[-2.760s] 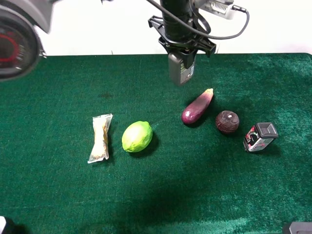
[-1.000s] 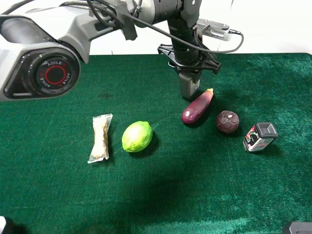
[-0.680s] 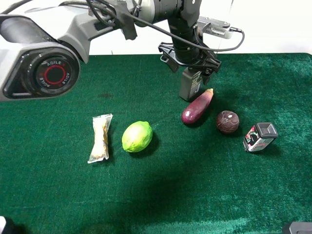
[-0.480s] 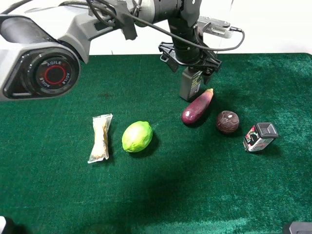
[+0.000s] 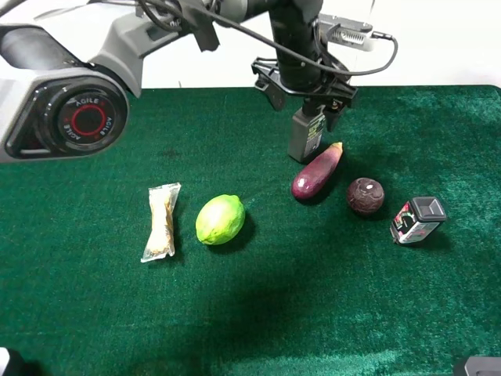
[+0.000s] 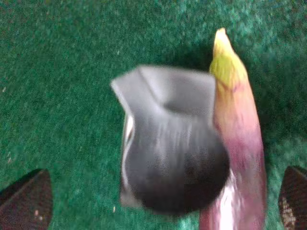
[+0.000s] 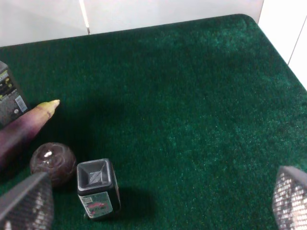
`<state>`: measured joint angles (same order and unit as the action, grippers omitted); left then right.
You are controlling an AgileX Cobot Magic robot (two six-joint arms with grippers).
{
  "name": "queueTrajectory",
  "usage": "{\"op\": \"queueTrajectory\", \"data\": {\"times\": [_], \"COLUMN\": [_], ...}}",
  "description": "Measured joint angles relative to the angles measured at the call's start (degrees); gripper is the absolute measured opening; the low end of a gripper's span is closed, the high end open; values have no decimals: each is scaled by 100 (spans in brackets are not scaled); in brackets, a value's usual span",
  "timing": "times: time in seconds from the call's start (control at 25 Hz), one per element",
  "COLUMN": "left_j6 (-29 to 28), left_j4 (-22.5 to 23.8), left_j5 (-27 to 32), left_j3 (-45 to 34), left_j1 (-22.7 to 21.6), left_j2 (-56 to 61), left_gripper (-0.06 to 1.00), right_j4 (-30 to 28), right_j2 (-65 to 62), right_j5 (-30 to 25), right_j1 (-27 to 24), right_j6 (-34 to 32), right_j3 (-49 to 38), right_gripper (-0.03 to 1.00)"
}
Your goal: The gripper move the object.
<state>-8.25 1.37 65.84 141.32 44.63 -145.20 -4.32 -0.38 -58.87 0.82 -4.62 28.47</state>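
Note:
The grey bottle (image 5: 305, 139) with a dark label stands on the green cloth, close against the stalk end of the purple eggplant (image 5: 316, 172). My left gripper (image 5: 306, 100) hangs just above it, jaws spread wide, not gripping it. In the left wrist view the bottle (image 6: 168, 158) is seen from above between the two spread fingertips (image 6: 26, 199), and the left gripper (image 6: 160, 199) is open. My right gripper (image 7: 158, 199) is open and empty, apart from the bottle (image 7: 8, 98), which shows at that view's edge.
On the cloth lie a lime (image 5: 220, 219), a wrapped snack (image 5: 161, 222), a dark round fruit (image 5: 365, 195) and a red-black box with a grey cap (image 5: 417, 218). The table's back edge (image 5: 438, 86) meets a white wall.
The left gripper lowered the bottle onto the cloth beside the eggplant, opened its jaws and let go. It has since risen slightly.

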Motion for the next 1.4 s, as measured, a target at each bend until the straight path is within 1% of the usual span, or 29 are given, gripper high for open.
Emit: {"op": "queueTrajectory", "data": {"times": [0.2, 0.4, 0.56, 0.68, 0.76, 0.88, 1.12, 1.4], "left_j6": [13, 33, 178, 230, 246, 261, 261, 261], "left_j4": [-9, -34, -137, -137, -137, -137, 37, 265], "left_j5": [72, 77, 77, 77, 77, 77, 72, 72], "left_j3": [497, 545, 545, 428, 200, -411, -1982, -3442], "left_j1": [0, 0, 0, 5, 11, 11, 11, 11], "left_j2": [36, 280, 487, 721, 934, 1353, 2522, 3784], "left_gripper": [95, 95, 95, 95, 95, 95, 95, 95], "right_j4": [0, 4, 4, 4, 4, 4, 4, 4], "right_j2": [0, 0, 0, 0, 0, 0, 0, 0], "right_j5": [0, 0, 0, 0, 0, 0, 0, 0], "right_j1": [0, 0, 0, 0, 0, 0, 0, 0], "right_j6": [0, 0, 0, 0, 0, 0, 0, 0], "right_j3": [0, 0, 0, 0, 0, 0, 0, 0], "right_gripper": [70, 70, 70, 70, 70, 70, 70, 70]}}
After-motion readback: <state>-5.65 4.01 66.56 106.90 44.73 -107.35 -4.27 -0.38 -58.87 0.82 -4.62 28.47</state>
